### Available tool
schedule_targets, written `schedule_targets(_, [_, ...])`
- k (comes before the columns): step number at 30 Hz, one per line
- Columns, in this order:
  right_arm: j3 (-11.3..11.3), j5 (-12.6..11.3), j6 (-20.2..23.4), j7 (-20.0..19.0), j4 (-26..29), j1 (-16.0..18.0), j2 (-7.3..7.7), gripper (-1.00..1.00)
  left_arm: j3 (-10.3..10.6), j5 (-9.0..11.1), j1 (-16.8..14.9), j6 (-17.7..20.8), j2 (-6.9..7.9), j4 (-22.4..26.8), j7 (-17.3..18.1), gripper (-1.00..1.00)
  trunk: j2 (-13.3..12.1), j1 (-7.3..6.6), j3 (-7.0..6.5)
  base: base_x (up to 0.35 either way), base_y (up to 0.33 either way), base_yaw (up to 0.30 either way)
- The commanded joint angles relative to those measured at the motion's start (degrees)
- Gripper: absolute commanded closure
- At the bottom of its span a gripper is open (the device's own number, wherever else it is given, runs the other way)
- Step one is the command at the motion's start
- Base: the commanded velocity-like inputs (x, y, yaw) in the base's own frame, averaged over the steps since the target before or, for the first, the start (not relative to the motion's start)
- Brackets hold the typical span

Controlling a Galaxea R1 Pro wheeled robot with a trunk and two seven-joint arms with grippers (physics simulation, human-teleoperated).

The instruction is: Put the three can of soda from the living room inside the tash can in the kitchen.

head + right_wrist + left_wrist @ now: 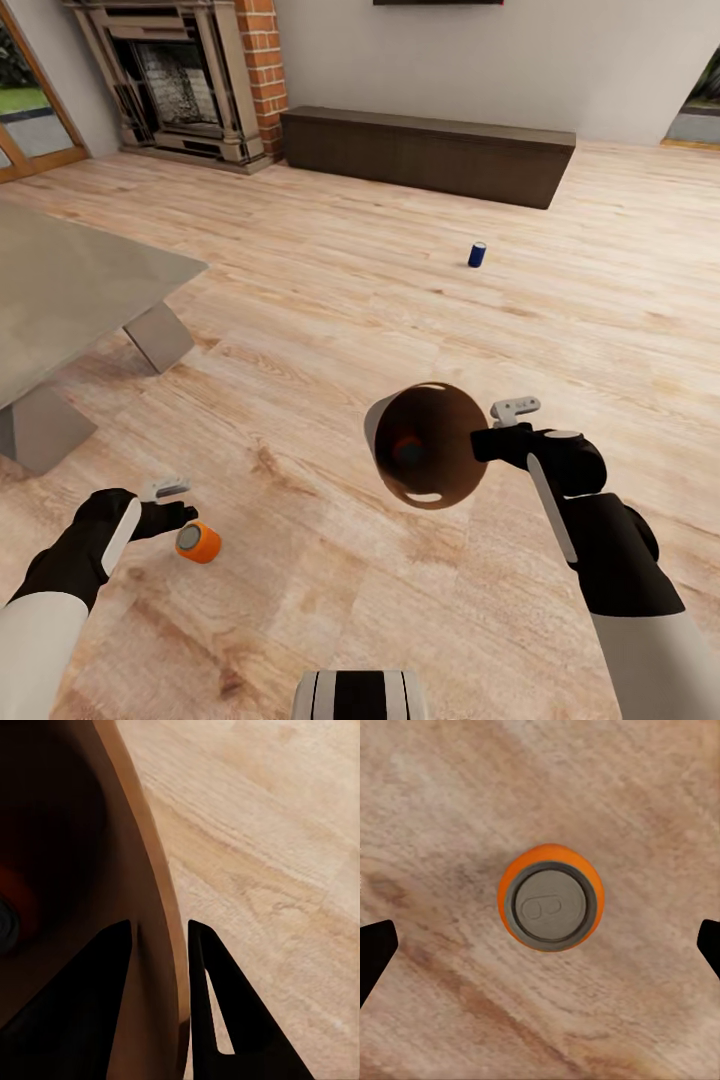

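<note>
An orange soda can [199, 542] stands upright on the wooden floor [330, 300] at lower left of the head view, directly under the left gripper [540, 945], whose jaws are spread wide on either side of it, apparently lined up for a pick from above. The right gripper [159, 945] pinches the rim of the trash can [430, 445], carrying it tipped with its mouth open toward the robot, probably so cans can be dropped in. A second orange can [407, 452] lies inside it. The third, a blue can [477, 255], stands well apart up the floor, before the long dark cabinet [430, 155]. Three cans, one bin.
</note>
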State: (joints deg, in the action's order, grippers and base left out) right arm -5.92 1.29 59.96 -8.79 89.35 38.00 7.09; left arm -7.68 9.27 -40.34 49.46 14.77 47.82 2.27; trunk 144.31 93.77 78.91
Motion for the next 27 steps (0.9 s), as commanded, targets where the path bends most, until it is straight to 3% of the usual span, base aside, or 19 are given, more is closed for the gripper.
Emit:
schedule_targets(1, [-0.01,-0.96,0.04,-0.01,0.07,0.09,0.04,1.00,0.01,-0.02,0.00,-0.19,-0.02,0.00,-0.03,-1.00,0.01,-0.01,0.00,0.000,0.000,0.000])
schedule_targets(27, [-0.13,-0.97,0.04,-0.07,0.12,0.78,0.30,1.00,0.04,0.04,0.00,-0.46,-0.13,0.41,-0.07,-1.00,0.01,-0.01,0.00,0.026,0.000,0.000])
